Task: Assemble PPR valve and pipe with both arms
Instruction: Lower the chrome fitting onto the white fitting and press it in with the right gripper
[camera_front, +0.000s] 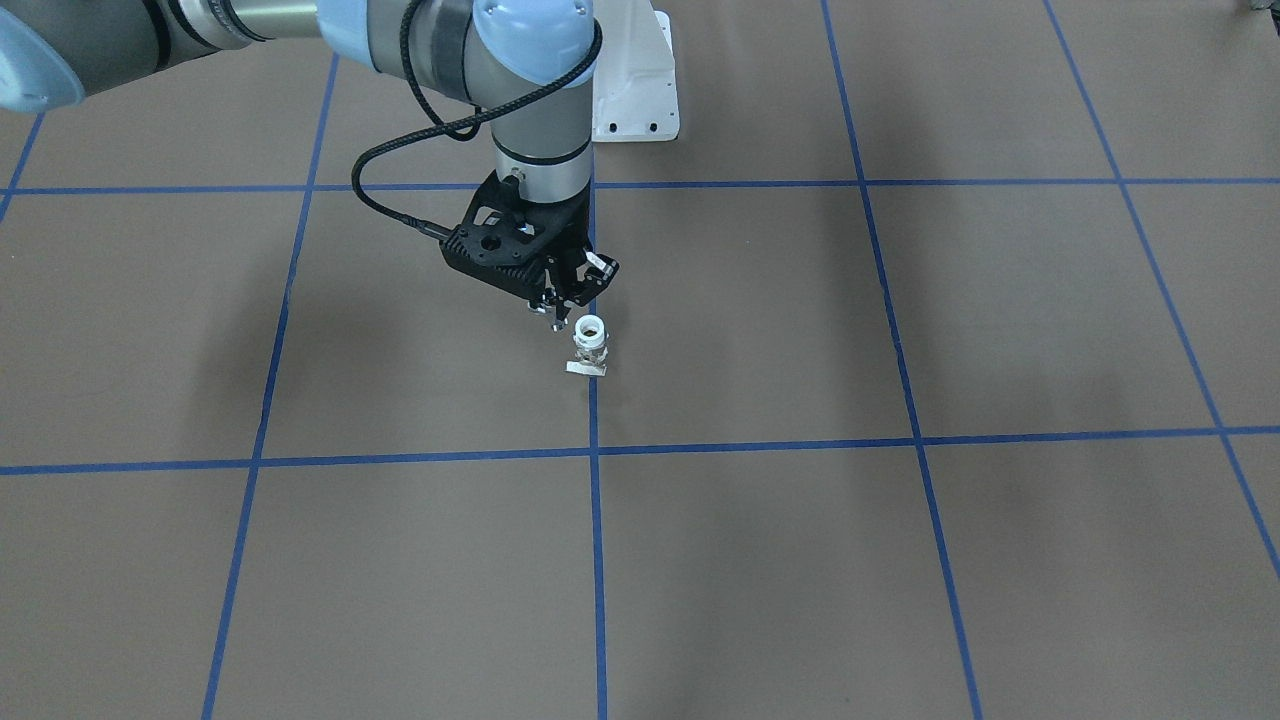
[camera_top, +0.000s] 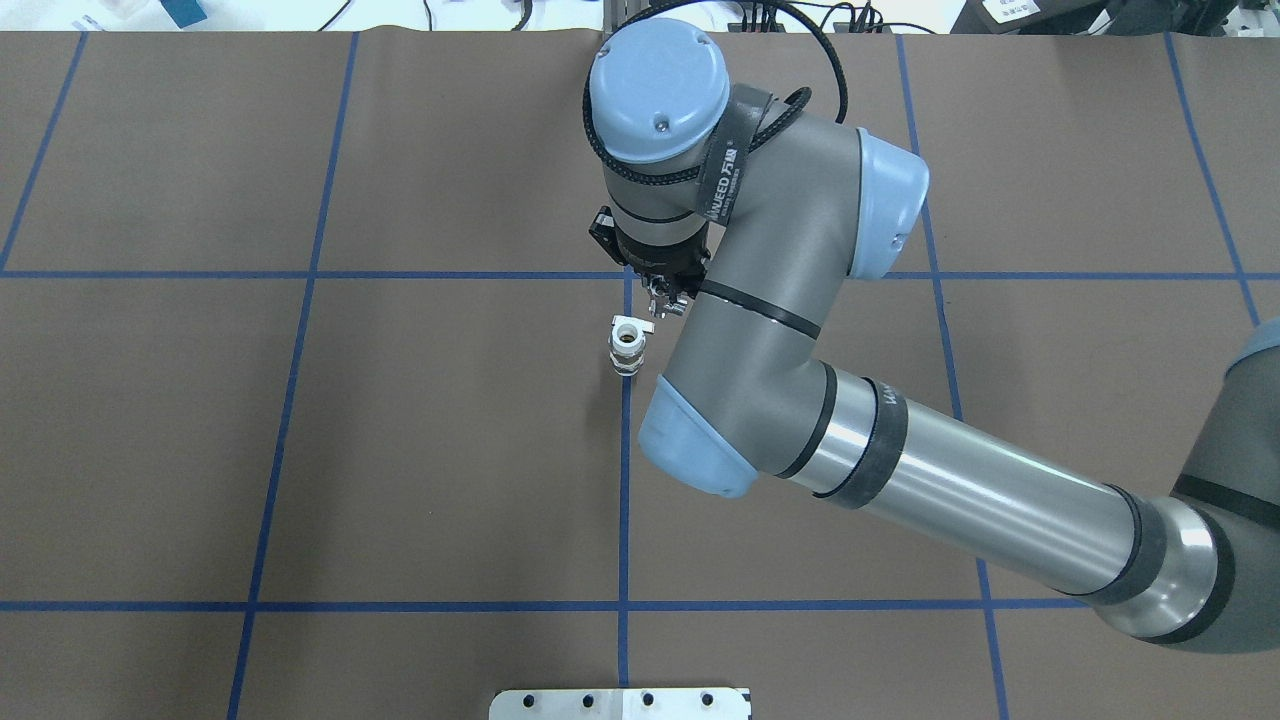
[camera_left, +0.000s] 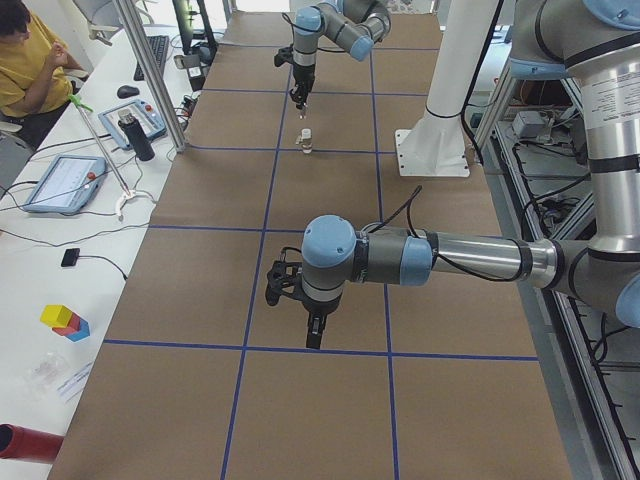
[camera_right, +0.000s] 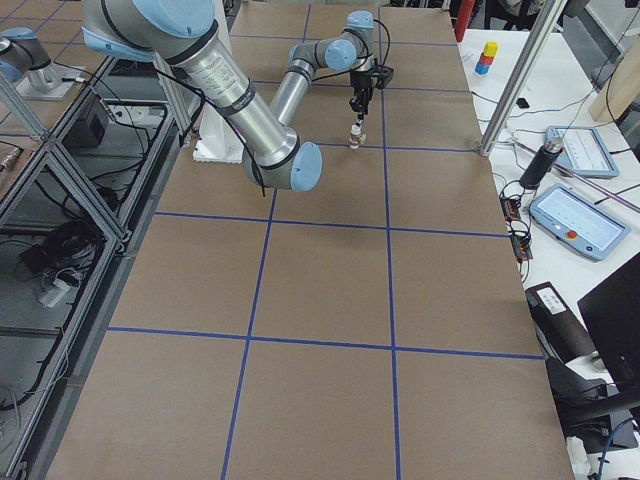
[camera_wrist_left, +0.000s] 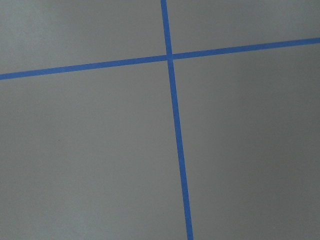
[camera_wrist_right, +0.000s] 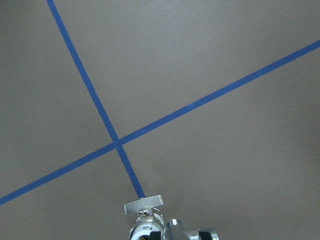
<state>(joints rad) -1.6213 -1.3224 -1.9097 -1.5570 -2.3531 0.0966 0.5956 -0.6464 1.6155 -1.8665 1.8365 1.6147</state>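
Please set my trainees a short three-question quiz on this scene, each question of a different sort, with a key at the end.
1. True or false: the right hand is clamped on the valve.
2. The valve rests: A) upright on a blue tape line; B) on a metal tray; C) inside a box.
3. Fill in: the arm reaching nearest the valve is the robot's ____ arm.
Key: 1 false, the hand is apart from it; 2 A; 3 right arm.

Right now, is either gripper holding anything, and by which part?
The right gripper holds a small silvery part; the valve stands untouched beside it. The left gripper holds nothing.
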